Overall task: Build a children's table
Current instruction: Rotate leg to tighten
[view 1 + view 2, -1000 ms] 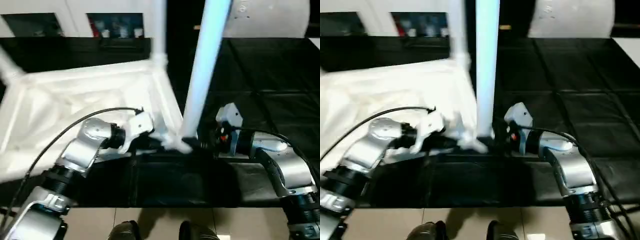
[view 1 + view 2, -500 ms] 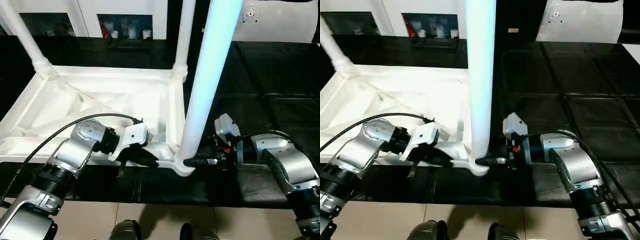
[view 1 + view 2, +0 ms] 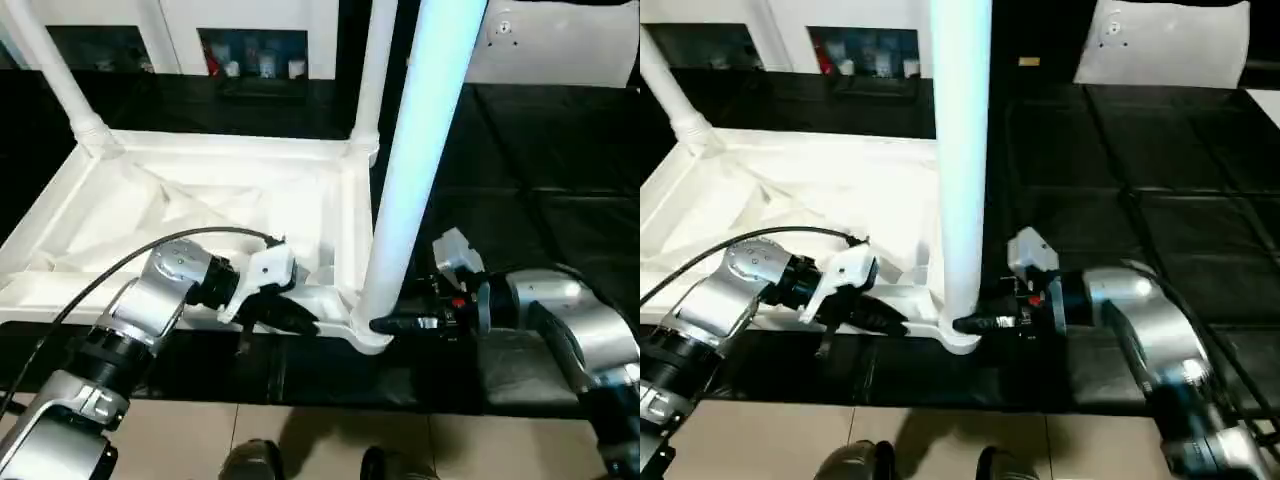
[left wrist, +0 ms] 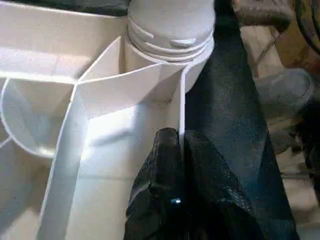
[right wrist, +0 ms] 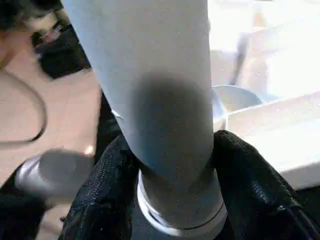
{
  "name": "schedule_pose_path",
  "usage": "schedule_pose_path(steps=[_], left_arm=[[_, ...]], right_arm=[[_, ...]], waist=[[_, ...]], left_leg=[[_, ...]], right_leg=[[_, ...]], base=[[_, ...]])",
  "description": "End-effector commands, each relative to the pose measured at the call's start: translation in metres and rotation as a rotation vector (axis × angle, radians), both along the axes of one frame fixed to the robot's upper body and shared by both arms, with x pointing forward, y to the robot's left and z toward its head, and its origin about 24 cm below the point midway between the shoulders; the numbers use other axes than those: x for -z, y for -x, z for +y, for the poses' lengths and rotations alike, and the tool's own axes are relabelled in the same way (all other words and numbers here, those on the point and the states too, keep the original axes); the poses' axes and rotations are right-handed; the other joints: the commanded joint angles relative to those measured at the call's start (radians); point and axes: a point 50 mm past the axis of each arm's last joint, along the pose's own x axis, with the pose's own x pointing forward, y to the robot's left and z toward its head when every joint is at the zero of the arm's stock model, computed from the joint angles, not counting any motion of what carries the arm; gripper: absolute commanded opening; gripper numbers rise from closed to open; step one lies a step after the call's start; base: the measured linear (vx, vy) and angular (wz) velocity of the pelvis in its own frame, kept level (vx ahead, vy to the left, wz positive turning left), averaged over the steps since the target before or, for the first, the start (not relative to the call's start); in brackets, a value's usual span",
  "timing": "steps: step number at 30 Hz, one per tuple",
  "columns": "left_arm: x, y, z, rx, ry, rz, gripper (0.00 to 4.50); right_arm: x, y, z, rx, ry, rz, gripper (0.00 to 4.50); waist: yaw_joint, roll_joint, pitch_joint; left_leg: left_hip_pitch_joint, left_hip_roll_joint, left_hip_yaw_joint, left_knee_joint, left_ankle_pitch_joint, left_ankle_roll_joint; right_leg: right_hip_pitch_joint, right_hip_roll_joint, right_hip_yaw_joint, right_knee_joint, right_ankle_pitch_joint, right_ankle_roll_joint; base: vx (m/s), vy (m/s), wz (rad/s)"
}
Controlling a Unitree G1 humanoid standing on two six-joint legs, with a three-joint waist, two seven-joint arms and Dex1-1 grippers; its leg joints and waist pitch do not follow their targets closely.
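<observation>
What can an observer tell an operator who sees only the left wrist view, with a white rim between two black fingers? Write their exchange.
Operator: What is the right gripper doing?
Observer: Its fingers clasp the base of the near-corner leg.
Operator: Is that leg upright?
Observer: Yes, it stands up from its corner socket.
Operator: Are other legs fitted?
Observer: Two stand at the far corners of the upturned table top; one far leg leans slightly.

white plastic table top point(image 3: 200, 215): we see it upside down, ribbed underside up, on black-covered work table | near-right leg point(image 3: 415, 170): upright in corner socket | far legs point(image 3: 60, 80), point(image 3: 368, 75): upright at far corners
</observation>
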Motion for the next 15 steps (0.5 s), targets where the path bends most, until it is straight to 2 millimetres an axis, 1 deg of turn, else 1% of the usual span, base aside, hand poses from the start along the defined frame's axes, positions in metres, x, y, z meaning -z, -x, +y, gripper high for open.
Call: schedule_pose_path(steps=[1, 2, 3, 4, 5, 6, 7, 8, 9, 10, 12, 13, 14, 15], left_arm=[[-0.008, -0.007, -0.019, -0.091, 0.043, -0.047, 0.0], [-0.008, -0.007, -0.019, -0.093, 0.043, -0.047, 0.0], [-0.008, -0.01, -0.029, -0.145, 0.065, -0.047, 0.0], [-0.008, -0.012, -0.035, -0.178, 0.068, -0.055, 0.0], [-0.008, -0.013, -0.038, -0.197, 0.07, -0.058, 0.0], [-0.008, -0.016, -0.049, -0.266, 0.086, -0.064, 0.0], [-0.009, -0.018, -0.055, -0.309, 0.1, -0.068, 0.0], [-0.01, -0.02, -0.06, -0.346, 0.112, -0.069, 0.0], [-0.012, -0.022, -0.064, -0.388, 0.122, -0.072, 0.0], [-0.014, -0.027, -0.072, -0.464, 0.132, -0.092, 0.0], [-0.019, -0.034, -0.082, -0.602, 0.148, -0.127, 0.0], [-0.019, -0.034, -0.082, -0.602, 0.148, -0.127, 0.0], [-0.02, -0.035, -0.084, -0.624, 0.148, -0.135, 0.0], [-0.02, -0.036, -0.085, -0.635, 0.149, -0.141, 0.0]], right_arm=[[0.001, 0.005, 0.029, 0.024, -0.047, 0.003, 1.97], [0.002, 0.005, 0.029, 0.026, -0.046, 0.003, 1.97], [0.005, 0.002, 0.042, 0.147, -0.055, 0.038, 1.97], [0.007, 0.001, 0.05, 0.196, -0.063, 0.05, 1.97], [0.007, 0.0, 0.054, 0.22, -0.066, 0.056, 1.97], [0.009, -0.002, 0.066, 0.303, -0.073, 0.071, 1.97], [0.01, -0.003, 0.072, 0.341, -0.071, 0.08, 1.97], [0.011, -0.004, 0.076, 0.375, -0.068, 0.088, 1.97], [0.012, -0.005, 0.081, 0.413, -0.064, 0.09, 1.97], [0.015, -0.01, 0.088, 0.49, -0.055, 0.092, 1.97], [0.02, -0.02, 0.094, 0.644, -0.019, 0.088, 1.97], [0.02, -0.02, 0.094, 0.644, -0.019, 0.088, 1.97], [0.02, -0.021, 0.095, 0.67, -0.01, 0.086, 1.97], [0.021, -0.022, 0.095, 0.685, -0.007, 0.088, 1.97]], waist=[[-0.011, -0.014, -0.066], [-0.014, -0.015, -0.065], [-0.019, -0.017, -0.061], [-0.026, -0.013, -0.056], [-0.031, -0.014, -0.056], [-0.04, -0.011, -0.054], [-0.047, -0.009, -0.053], [-0.051, -0.011, -0.053], [-0.057, -0.013, -0.054], [-0.06, -0.01, -0.054], [-0.065, -0.011, -0.054], [-0.068, -0.01, -0.052], [-0.066, -0.01, -0.053], [-0.063, -0.01, -0.056]], left_leg=[[0.014, 0.067, -0.024, -0.07, -0.152, 0.073], [0.014, 0.065, -0.025, -0.071, -0.164, 0.066], [0.013, 0.063, -0.027, -0.074, -0.18, 0.055], [0.013, 0.062, -0.029, -0.077, -0.2, 0.044], [0.016, 0.061, -0.03, -0.078, -0.211, 0.036], [0.016, 0.06, -0.032, -0.079, -0.233, 0.021], [0.019, 0.058, -0.036, -0.08, -0.26, 0.011], [0.021, 0.059, -0.036, -0.08, -0.263, 0.007], [0.019, 0.057, -0.035, -0.08, -0.255, 0.008], [0.018, 0.056, -0.035, -0.08, -0.256, 0.012], [0.02, 0.054, -0.035, -0.079, -0.259, 0.016], [0.02, 0.053, -0.034, -0.079, -0.259, 0.017], [0.021, 0.052, -0.034, -0.078, -0.256, 0.02], [0.019, 0.052, -0.033, -0.081, -0.23, 0.035]], right_leg=[[0.046, -0.098, 0.062, -0.079, -0.336, -0.203], [0.047, -0.1, 0.06, -0.083, -0.368, -0.194], [0.047, -0.1, 0.061, -0.087, -0.419, -0.174], [0.043, -0.097, 0.061, -0.093, -0.455, -0.161], [0.042, -0.097, 0.061, -0.095, -0.472, -0.155], [0.04, -0.1, 0.06, -0.098, -0.508, -0.144], [0.039, -0.101, 0.058, -0.104, -0.545, -0.131], [0.038, -0.101, 0.059, -0.106, -0.549, -0.124], [0.038, -0.1, 0.061, -0.105, -0.53, -0.125], [0.038, -0.099, 0.062, -0.106, -0.521, -0.124], [0.034, -0.099, 0.061, -0.111, -0.521, -0.126], [0.032, -0.097, 0.062, -0.113, -0.526, -0.123], [0.033, -0.097, 0.061, -0.114, -0.526, -0.117], [0.039, -0.096, 0.062, -0.112, -0.482, -0.112]], base=[[0.0, 0.0, 0.0], [0.0, 0.0, 0.0], [0.0, 0.0, 0.0], [0.0, 0.0, 0.0], [0.0, 0.0, 0.0], [0.0, 0.0, 0.0], [0.0, 0.0, 0.0], [0.0, 0.0, 0.0], [0.0, 0.0, 0.0], [0.0, 0.0, 0.0], [0.0, 0.0, 0.0], [0.0, 0.0, 0.0], [0.0, 0.0, 0.0], [0.0, 0.0, 0.0]])
